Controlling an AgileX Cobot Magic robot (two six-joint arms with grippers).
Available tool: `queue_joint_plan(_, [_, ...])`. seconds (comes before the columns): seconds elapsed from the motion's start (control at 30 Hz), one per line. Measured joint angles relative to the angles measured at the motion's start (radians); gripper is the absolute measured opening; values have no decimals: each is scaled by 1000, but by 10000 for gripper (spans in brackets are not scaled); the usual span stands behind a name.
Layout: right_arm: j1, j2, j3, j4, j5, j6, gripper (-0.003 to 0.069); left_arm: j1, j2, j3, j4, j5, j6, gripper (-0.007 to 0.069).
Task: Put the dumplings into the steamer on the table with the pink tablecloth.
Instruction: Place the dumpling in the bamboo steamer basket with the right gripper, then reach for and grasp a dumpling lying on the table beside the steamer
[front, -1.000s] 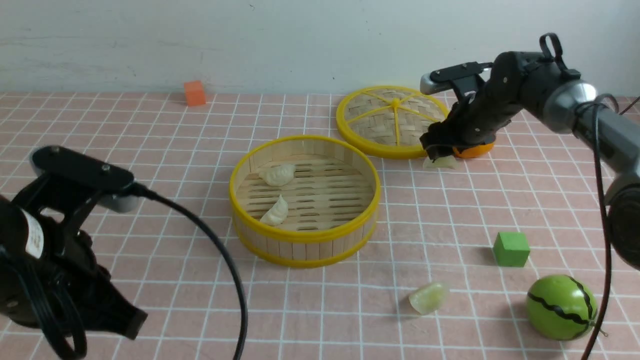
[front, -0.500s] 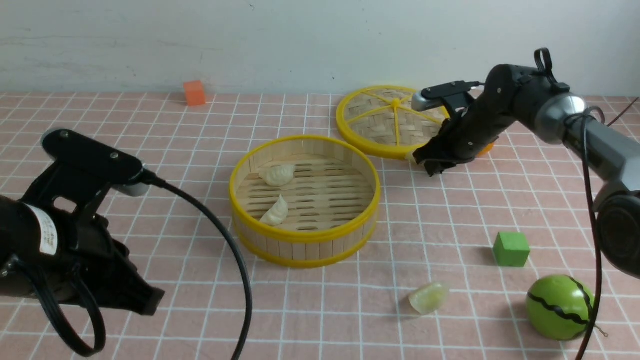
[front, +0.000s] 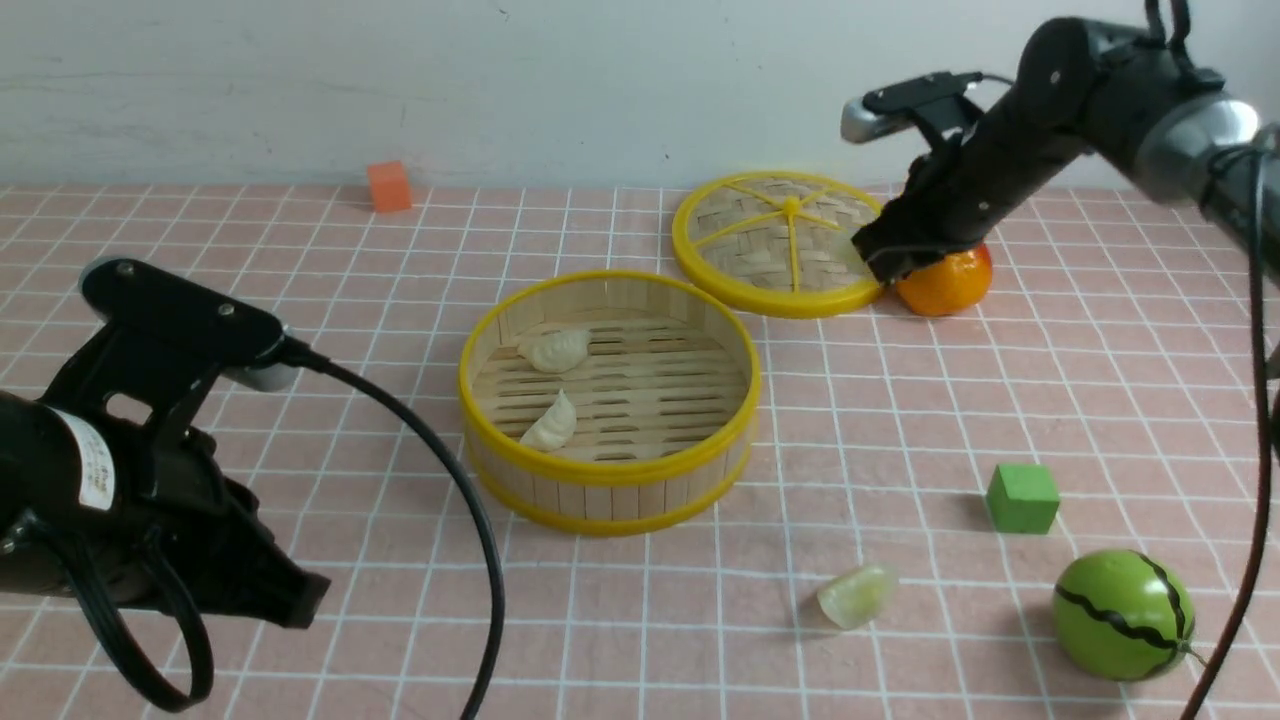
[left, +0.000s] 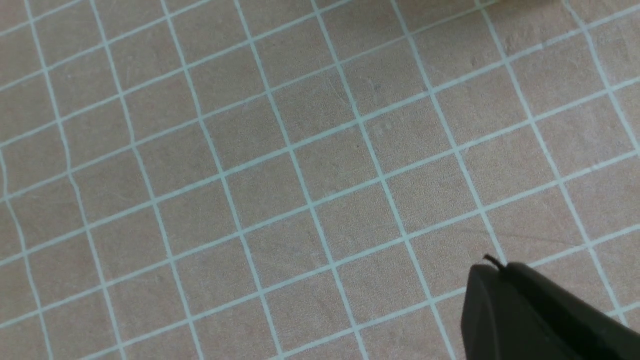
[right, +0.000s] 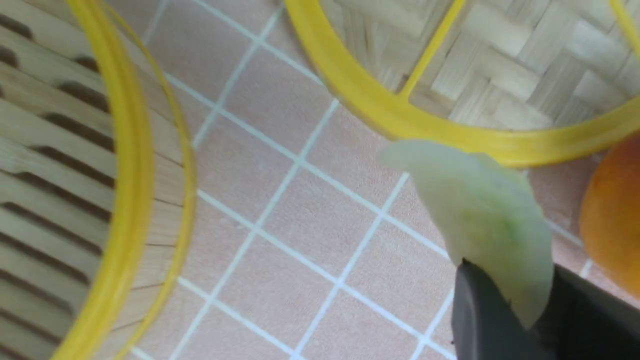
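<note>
The steamer (front: 610, 472) stands mid-table on the pink tablecloth (front: 300, 300) and holds two cream dumplings (front: 553, 350) (front: 552, 425). A pale green dumpling (front: 858, 595) lies on the cloth in front of it, to the right. My right gripper (front: 880, 262) hangs above the lid's right edge next to the orange. In the right wrist view it (right: 515, 295) is shut on a pale green dumpling (right: 480, 220), with the steamer rim (right: 125, 175) off to one side. My left gripper (front: 290, 600) is well above the table at the front left. Its fingers (left: 492, 270) are pressed together with nothing between them.
The flat woven lid (front: 785, 240) lies behind the steamer, with an orange fruit (front: 945, 282) against its right edge. A green cube (front: 1022, 497) and a green striped ball (front: 1122, 615) sit at the front right. An orange cube (front: 389, 186) sits far back left.
My right gripper went down onto the dumpling beside the orange, shut on it and rose with it. My left arm shifted slightly at first, then stayed still.
</note>
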Motion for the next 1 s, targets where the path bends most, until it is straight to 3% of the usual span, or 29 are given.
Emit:
queue_joint_plan(0.13, [37,-56,0,70,35,-35,125,0,0,0,0,-1,-2,-14])
queue_joint_plan(0.3, [149,-56,-1,184,50,-91,123,0,0,0,-12,-3,-47,-14])
queue_joint_plan(0.53, [255,87,-1,102,-46,-96,125,0,0,0,-60,-3,-81,-14])
queue_joint_plan(0.73, [271,119,1,74,-77,-52,388,0,0,0,-82,-2,-81,-14])
queue_joint_plan(0.77, [271,117,1,74,-75,-51,400,0,0,0,-82,-2,-81,-14])
queue_joint_plan(0.87, [273,26,4,54,13,-48,563,0,0,0,-81,15,-81,-14])
queue_joint_plan(1.0, [268,-126,29,13,88,-35,616,0,0,0,-85,42,-81,-14])
